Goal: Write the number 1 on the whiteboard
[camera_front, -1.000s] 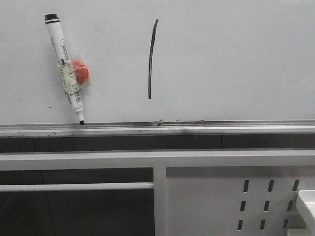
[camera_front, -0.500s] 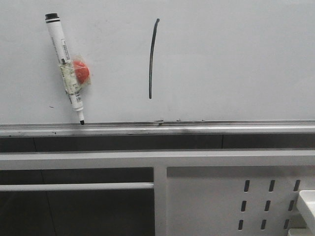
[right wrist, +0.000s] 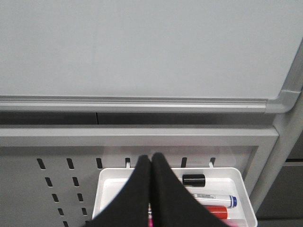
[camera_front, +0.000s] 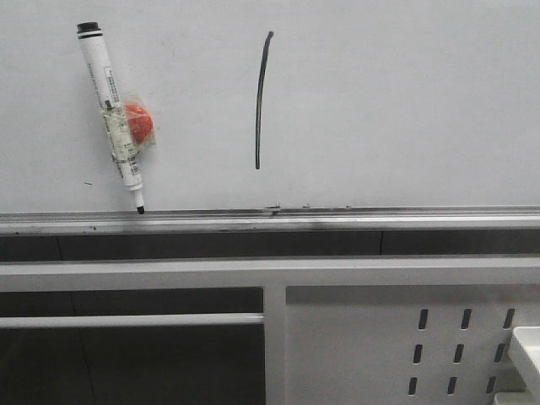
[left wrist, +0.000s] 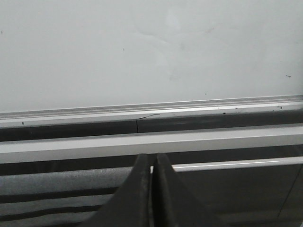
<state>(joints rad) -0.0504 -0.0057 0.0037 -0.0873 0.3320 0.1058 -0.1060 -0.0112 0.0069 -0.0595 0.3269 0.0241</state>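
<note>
The number 1 [camera_front: 261,99] is a thin, slightly curved black stroke on the whiteboard [camera_front: 396,101], above the metal ledge rail [camera_front: 337,221]. A white marker pen [camera_front: 110,114] with a black cap end hangs tilted on the board at the left, taped to a red-orange magnet [camera_front: 139,123], its tip just above the rail. Neither gripper shows in the front view. My left gripper [left wrist: 151,161] is shut and empty, facing a bare part of the whiteboard [left wrist: 142,52]. My right gripper [right wrist: 151,161] is shut and empty, below the whiteboard [right wrist: 142,47].
A white perforated metal panel [camera_front: 354,337] stands below the rail. A white tray [right wrist: 106,189] hangs on the panel [right wrist: 57,184], holding a black cap [right wrist: 193,180], a blue-capped marker [right wrist: 215,199] and a red marker [right wrist: 215,211]. The board's rounded corner [right wrist: 281,101] is near.
</note>
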